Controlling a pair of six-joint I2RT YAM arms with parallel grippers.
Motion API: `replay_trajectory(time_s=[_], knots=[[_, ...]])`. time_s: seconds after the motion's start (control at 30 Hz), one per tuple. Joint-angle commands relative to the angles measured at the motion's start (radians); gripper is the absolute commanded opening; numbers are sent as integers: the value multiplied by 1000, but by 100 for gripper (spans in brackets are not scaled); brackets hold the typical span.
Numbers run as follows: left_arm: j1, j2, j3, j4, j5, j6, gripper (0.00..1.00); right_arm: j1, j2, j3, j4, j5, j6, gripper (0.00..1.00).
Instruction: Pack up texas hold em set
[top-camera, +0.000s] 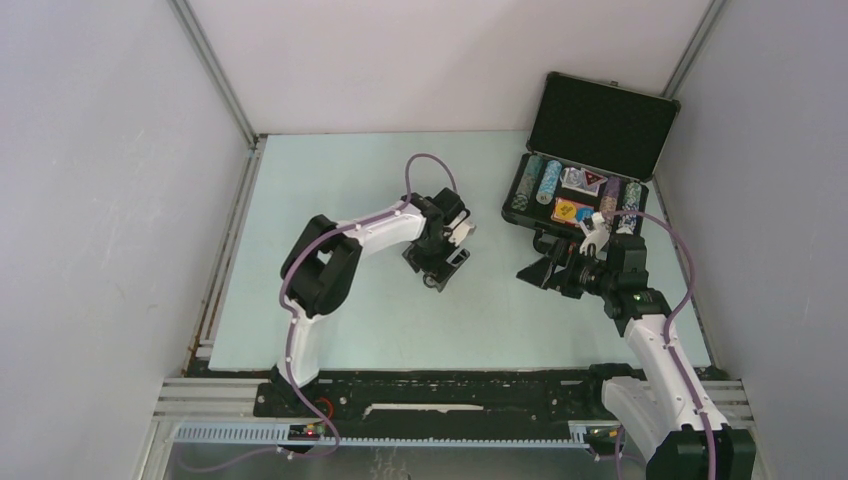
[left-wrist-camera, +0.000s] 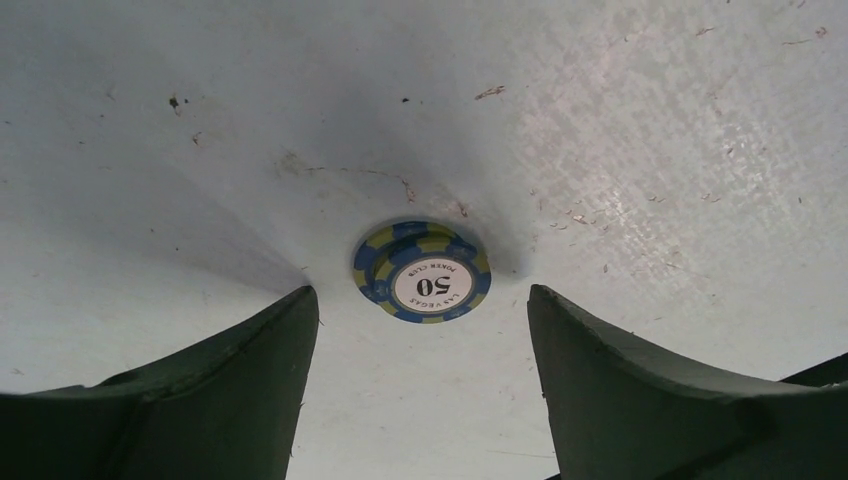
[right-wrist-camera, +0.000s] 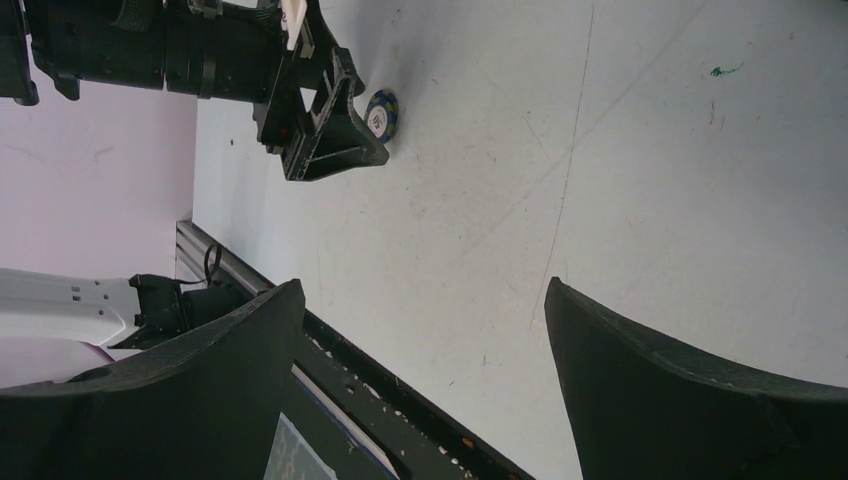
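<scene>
Straddling the two overlapping round blue-and-yellow striped poker chips (left-wrist-camera: 422, 272) lying mid-way across the pale table (top-camera: 340, 180), my left gripper (top-camera: 441, 266) stands wide, holding nothing (my right gripper (right-wrist-camera: 422, 290) gapes empty too). The open black silver-trimmed briefcase (top-camera: 513, 195) at its far right corner holds chip rows (top-camera: 548, 181); I judge these two chips and closing remain.

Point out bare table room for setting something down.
Crowded: the far right corner, where the open briefcase and right hand sit close; mid-table the left hand straddles two chips. Bare: the left side of the table, between the wall and left arm; also the near strip between both hands and the rail.
</scene>
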Motion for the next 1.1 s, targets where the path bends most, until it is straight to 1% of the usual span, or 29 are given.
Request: replay_trajectory(time_s=[0.0, 0.13, 0.3, 0.5, 0.6, 0.73, 0.83, 0.97, 1.07], knots=[[-12, 30, 34, -22, -41, -7, 82, -5, 0, -3, 36, -20, -17, 100], [-26, 37, 41, -26, -65, -13, 79, -5, 0, -5, 39, -23, -14, 100], [-44, 40, 37, -31, -108, -23, 70, -5, 3, -5, 39, -20, -14, 100], [-53, 31, 20, -26, -147, -22, 64, -5, 9, -5, 41, -18, -15, 100], [-53, 20, 9, -11, -121, -23, 64, -5, 9, -5, 41, -13, -16, 100], [-53, 32, 24, -3, -92, -23, 60, -5, 15, -5, 41, -9, -16, 100], [-53, 35, 25, -2, -88, -23, 55, -5, 18, -5, 39, -10, -16, 100], [-53, 37, 22, 2, -93, -22, 54, -5, 18, -5, 41, -7, -16, 100], [-53, 31, 16, 3, -100, -23, 50, -5, 20, -5, 42, -7, -16, 100]])
